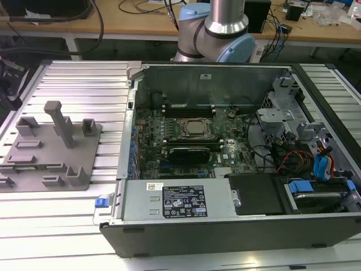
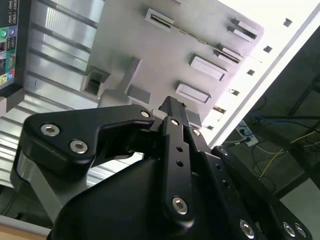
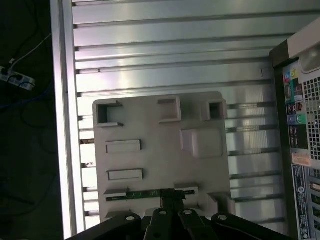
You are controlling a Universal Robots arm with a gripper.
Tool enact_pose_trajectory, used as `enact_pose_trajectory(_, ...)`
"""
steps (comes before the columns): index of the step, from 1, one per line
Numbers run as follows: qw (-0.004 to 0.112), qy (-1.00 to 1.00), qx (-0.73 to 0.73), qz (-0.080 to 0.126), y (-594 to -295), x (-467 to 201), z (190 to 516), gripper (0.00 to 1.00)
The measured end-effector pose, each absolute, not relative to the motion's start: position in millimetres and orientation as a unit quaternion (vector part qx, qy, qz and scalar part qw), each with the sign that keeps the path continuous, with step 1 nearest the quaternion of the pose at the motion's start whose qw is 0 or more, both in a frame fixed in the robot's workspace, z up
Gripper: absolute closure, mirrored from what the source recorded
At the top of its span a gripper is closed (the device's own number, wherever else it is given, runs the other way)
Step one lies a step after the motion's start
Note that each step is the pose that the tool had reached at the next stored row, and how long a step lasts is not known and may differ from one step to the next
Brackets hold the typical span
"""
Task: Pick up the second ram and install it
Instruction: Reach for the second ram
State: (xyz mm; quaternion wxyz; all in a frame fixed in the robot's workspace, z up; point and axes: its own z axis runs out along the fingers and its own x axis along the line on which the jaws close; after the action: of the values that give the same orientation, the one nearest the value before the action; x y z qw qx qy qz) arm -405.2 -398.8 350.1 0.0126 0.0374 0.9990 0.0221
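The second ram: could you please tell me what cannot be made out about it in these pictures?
- First wrist view: the gripper covers part of the second ram in the grey tray, and that part cannot be made out.
- Exterior view: the second ram is too small to show its label.
- Exterior view: the memory slots are too small to tell which are filled.

Ribbed aluminium table (image 1: 73,79) under my reach, grey tray (image 1: 84,161) lying flat on it toward the exterior view's left, open computer case (image 1: 225,234) resting on it just beside, toward the exterior view's right
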Motion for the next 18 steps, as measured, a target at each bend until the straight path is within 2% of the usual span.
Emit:
enact_pose_trajectory(6,0.013,0.999,0.037,0.022,-399,-418,336,0.92)
enact_pose_trajectory(12,0.012,0.999,0.037,0.022,-418,-419,323,0.92)
enact_pose_trajectory(18,0.012,0.999,0.037,0.022,-422,-419,321,0.92)
